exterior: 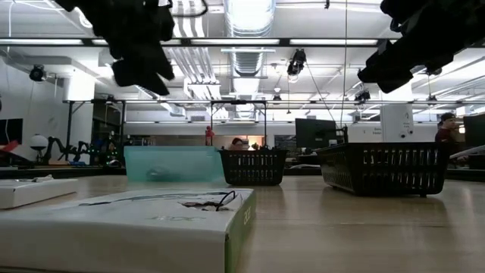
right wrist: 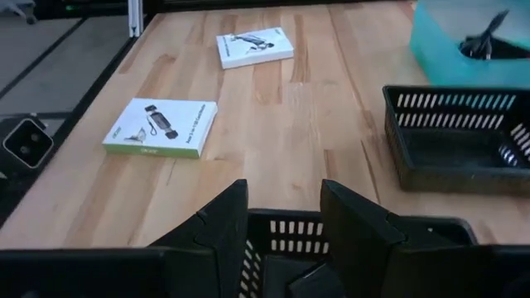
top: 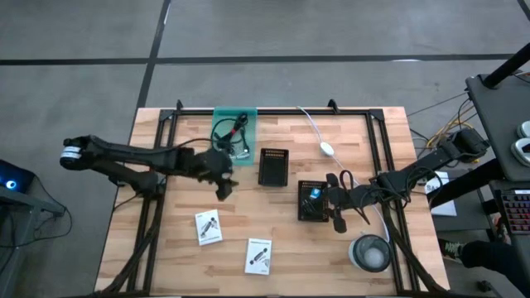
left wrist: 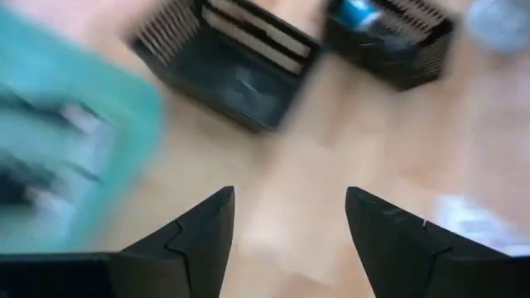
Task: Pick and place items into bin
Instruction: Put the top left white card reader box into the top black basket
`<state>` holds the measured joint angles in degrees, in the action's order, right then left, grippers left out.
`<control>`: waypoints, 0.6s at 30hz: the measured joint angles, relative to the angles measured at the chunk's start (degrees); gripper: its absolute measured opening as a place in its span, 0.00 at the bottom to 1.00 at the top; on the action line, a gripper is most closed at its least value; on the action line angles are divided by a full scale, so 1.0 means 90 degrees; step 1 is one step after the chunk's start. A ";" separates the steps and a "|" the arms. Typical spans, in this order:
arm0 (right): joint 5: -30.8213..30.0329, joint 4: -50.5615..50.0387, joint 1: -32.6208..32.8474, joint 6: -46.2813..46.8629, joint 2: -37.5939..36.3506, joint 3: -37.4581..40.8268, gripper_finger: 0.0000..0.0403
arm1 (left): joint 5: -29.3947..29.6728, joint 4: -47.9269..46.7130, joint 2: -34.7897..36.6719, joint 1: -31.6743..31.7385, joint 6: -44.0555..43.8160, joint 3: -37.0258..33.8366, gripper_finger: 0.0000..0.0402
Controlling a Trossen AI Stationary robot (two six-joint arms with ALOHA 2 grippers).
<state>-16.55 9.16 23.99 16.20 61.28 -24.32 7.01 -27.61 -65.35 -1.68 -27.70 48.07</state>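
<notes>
Two white printed packets lie flat on the near part of the table (top: 208,228) (top: 258,255); the right wrist view also shows both packets (right wrist: 161,127) (right wrist: 254,46). Coiled cables rest in the teal bin (top: 234,132) at the far edge. My left gripper (top: 224,189) (left wrist: 290,194) hangs open above bare wood, between the teal bin and the packets. My right gripper (top: 336,217) (right wrist: 284,186) is open over the right rim of a small black basket (top: 313,201), holding nothing. A blue thing (top: 314,195) lies in that basket.
A second black basket (top: 274,165) stands mid-table. A white oval on a white cord (top: 326,149) lies toward the far right. A dark loop of my right arm's own cable hangs beside the small basket. A round clear container (top: 370,252) stands near the right front corner. Black frame rails run along both table sides.
</notes>
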 joint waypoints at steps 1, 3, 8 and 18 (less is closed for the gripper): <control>0.0002 -0.0002 0.0000 0.0060 0.0000 -0.0003 0.35 | -0.0138 0.0005 0.0006 -0.0165 -0.0607 -0.0011 0.53; 0.0002 0.0003 0.0000 0.0056 0.0000 -0.0017 0.35 | -0.0366 -0.0025 -0.0035 -0.0496 -0.1688 -0.0034 0.53; -0.0010 -0.0012 0.0000 -0.0369 0.0000 -0.0017 0.35 | -0.0461 -0.0051 -0.0345 -0.1125 -0.4236 -0.0032 0.53; -0.0008 -0.0209 0.0000 -0.0655 0.0000 -0.0002 0.35 | -0.0712 -0.1054 -0.1591 -0.1791 -0.6175 0.0448 0.53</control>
<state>-16.62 7.29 23.99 10.31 61.28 -24.34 0.60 -37.10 -79.67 -17.79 -83.28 52.10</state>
